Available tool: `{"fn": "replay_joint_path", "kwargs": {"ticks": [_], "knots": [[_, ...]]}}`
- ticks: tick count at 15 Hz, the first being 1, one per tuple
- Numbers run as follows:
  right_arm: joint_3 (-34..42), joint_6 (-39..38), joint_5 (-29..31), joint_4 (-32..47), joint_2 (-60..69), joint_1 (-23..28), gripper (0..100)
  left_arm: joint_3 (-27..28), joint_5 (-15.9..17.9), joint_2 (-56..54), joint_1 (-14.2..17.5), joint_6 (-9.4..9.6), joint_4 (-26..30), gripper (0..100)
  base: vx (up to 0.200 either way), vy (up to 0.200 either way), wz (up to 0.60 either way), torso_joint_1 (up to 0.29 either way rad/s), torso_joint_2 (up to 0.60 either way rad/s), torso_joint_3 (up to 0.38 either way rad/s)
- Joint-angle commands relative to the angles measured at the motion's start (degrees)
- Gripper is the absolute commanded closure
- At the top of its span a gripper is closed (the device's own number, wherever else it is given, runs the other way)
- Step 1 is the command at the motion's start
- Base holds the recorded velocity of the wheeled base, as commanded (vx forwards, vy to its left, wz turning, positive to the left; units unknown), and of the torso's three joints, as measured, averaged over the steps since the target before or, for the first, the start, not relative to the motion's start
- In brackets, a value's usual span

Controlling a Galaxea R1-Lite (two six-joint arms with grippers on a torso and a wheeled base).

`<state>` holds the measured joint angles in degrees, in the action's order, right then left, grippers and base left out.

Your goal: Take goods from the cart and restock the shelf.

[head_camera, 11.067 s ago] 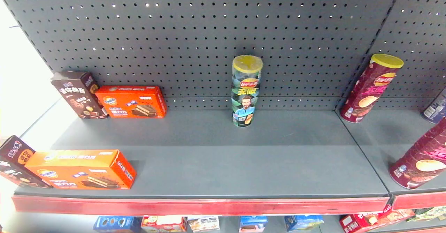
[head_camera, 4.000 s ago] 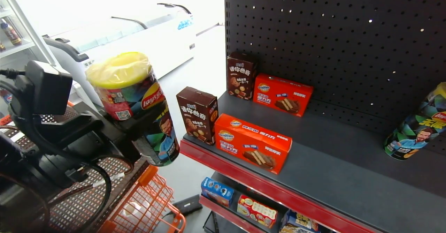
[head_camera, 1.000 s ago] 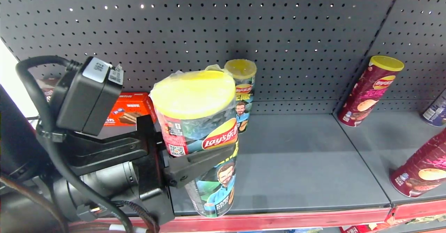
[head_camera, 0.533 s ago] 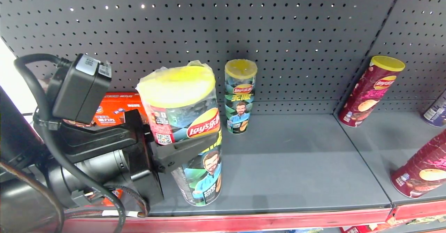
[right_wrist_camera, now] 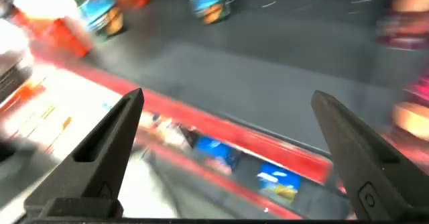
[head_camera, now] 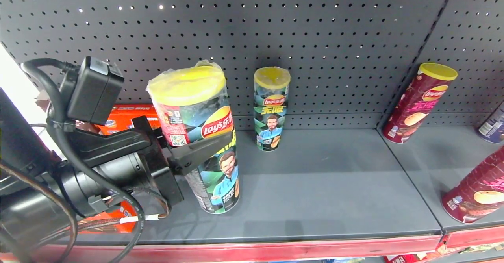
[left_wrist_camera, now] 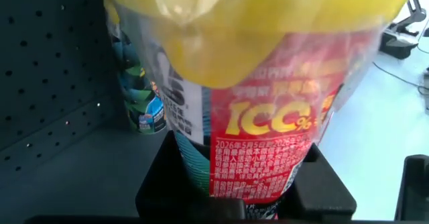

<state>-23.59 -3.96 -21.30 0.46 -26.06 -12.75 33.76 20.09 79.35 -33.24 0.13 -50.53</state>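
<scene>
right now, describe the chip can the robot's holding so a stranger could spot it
On the grey shelf, look left of centre, toward the front. The green-and-blue chip can with the yellow lid is there; unlike its twin by the pegboard, it is gripped by the left claw.

- held chip can (head_camera: 197, 137), front: red-and-yellow logo badge, small QR code beside it
- held chip can, left wrist view: large yellow figures above a white date line
- rear chip can (head_camera: 271, 107): same badge, yellow characters

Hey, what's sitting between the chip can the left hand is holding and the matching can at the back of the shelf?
Nothing: in the head view, only bare grey shelf separates the held can from the back can.
</scene>
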Motion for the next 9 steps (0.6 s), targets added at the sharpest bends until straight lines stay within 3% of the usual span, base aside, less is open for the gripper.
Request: {"fn": "replay_joint_path", "kwargs": {"ticks": [1, 4, 8, 9], "knots": [[-1.72, 4.84, -1.03, -2.84, -14.54, -4.65, 0, 0.17, -0.23, 1.60, 0.20, -0.05, -0.18, 100, 0.000, 0.000, 0.00, 0.000, 0.00, 0.000], [-2.16, 7.65, -1.03, -11.10, -25.70, -7.55, 0, 0.87, -0.14, 3.44, 0.64, 0.04, -0.36, 100, 0.000, 0.000, 0.00, 0.000, 0.00, 0.000], [-6.73, 7.65, 5.30, -19.45, -39.33, -12.74, 0, 0.87, -0.23, 4.06, 0.64, 0.13, -0.36, 100, 0.000, 0.000, 0.00, 0.000, 0.00, 0.000], [-8.14, 7.57, 4.77, -26.04, -45.39, -13.09, 0, 1.14, -0.23, 4.15, 0.72, 0.04, -0.36, 100, 0.000, 0.000, 0.00, 0.000, 0.00, 0.000]]}}
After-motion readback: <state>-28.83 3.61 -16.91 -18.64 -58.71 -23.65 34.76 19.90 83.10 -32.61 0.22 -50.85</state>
